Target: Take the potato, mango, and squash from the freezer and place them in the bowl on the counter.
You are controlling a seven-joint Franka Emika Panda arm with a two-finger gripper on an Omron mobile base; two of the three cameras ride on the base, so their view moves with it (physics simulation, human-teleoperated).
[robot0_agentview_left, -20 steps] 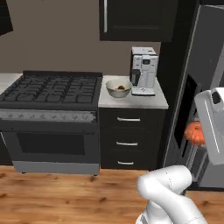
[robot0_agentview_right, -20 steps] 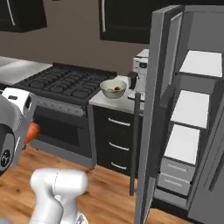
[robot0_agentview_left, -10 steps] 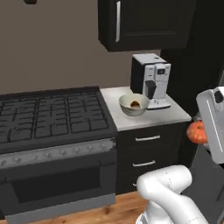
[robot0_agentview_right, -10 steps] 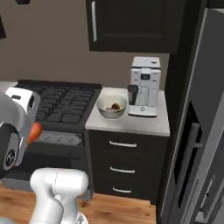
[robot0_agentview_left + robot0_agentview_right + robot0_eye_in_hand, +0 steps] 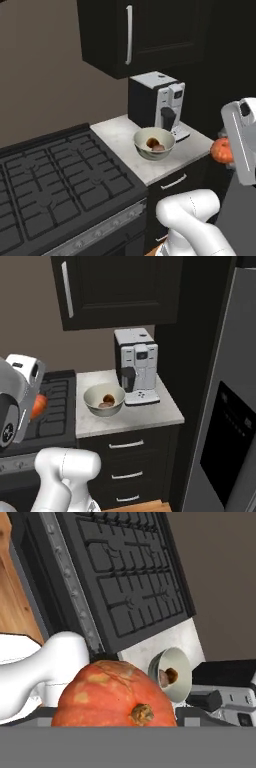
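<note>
One squash (image 5: 114, 694) clamped in gripper (image 5: 115, 719), close before camera | bowl (image 5: 154, 143) on counter (image 5: 192, 147), well apart

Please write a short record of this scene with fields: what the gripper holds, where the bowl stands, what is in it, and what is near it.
gripper: shut on the squash, raised beside the counter
bowl: on the counter, in front of the coffee machine
bowl contents: two brownish pieces, too small to name
beside counter: stove
squash: not yet in the bowl
</note>
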